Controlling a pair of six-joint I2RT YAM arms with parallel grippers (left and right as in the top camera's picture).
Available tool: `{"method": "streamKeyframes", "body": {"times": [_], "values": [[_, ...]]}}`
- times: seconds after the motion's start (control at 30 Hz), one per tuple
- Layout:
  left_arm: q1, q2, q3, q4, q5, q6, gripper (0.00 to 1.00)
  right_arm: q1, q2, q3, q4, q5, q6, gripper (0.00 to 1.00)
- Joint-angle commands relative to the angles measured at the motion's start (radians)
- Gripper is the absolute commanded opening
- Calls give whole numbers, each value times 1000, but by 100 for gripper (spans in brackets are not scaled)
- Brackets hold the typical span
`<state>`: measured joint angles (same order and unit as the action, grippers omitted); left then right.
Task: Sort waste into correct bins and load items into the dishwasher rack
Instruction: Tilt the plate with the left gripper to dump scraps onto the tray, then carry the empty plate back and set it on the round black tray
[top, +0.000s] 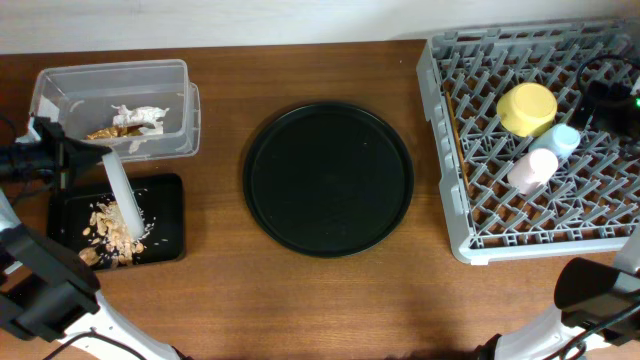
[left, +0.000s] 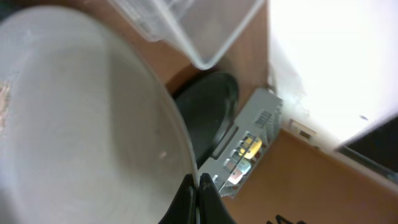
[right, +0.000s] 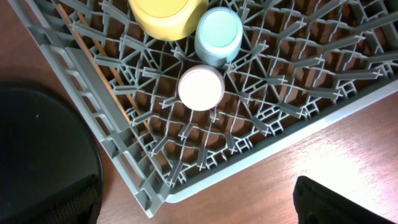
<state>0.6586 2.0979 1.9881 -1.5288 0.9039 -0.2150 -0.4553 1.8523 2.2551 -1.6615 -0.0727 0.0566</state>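
Left hand: Your left hand (left: 196, 194) sits at the left edge of the overhead view, its fingers pressed together on the rim of the plate (top: 122, 195).
Plate: It stands tilted on edge, running from the hand down and right over the tray (top: 170, 185). In your left wrist view its pale face fills the left of the frame.
Scraps: The scraps (top: 110, 235) lie in the tray under the plate's lower end, mostly in the tray's lower left part.
Tray: Lower left of the overhead frame, just below the box (top: 60, 85).
Box: Upper left of the overhead frame. The paper (top: 145, 117) lies in it, with the wrappers (top: 105, 130) to its left.
Right hand: Your right hand (right: 196, 204) is spread wide and holds nothing. Its dark fingers show at the two lower corners of the right wrist view, above the rack (top: 445, 150).
Rack: Fills the right side of the overhead frame.
Bowl: The bowl (top: 527, 108) sits upside down in the rack's upper middle.
Blue cup: The blue cup (top: 565, 140) is just below and right of the bowl.
Pink cup: The pink cup (top: 532, 170) is just below and left of the blue cup.
Chopsticks: The chopsticks (right: 99, 68) lie inside the rack along one wall, at the upper left of the right wrist view.
Round tray: The round tray (top: 328, 180) rests mid-frame on the tabletop (top: 330, 300), between the box and the rack.
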Motion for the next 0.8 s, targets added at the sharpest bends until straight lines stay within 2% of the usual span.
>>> {"method": "streamKeyframes", "body": {"times": [0.0,0.03,0.1,0.17,0.27,0.47,0.6,0.77], "values": [[1,-24,9,10,101,90,1,-3,3,-1,0,-5,11,98],[1,-24,9,45,76,89,1,-3,3,-1,0,-5,11,98],[1,-22,8,-13,71,84,1,-3,3,-1,0,-5,11,98],[0,-23,8,14,77,97,1,-3,3,-1,0,-5,11,98],[3,-23,8,-92,70,97,1,-3,3,-1,1,-5,11,98],[6,-23,8,-37,38,97,1,-3,3,-1,0,-5,11,98],[3,-26,8,-156,27,98,1,-3,3,-1,0,-5,11,98],[-65,-45,8,-160,23,140,1,-3,3,-1,0,-5,11,98]]}}
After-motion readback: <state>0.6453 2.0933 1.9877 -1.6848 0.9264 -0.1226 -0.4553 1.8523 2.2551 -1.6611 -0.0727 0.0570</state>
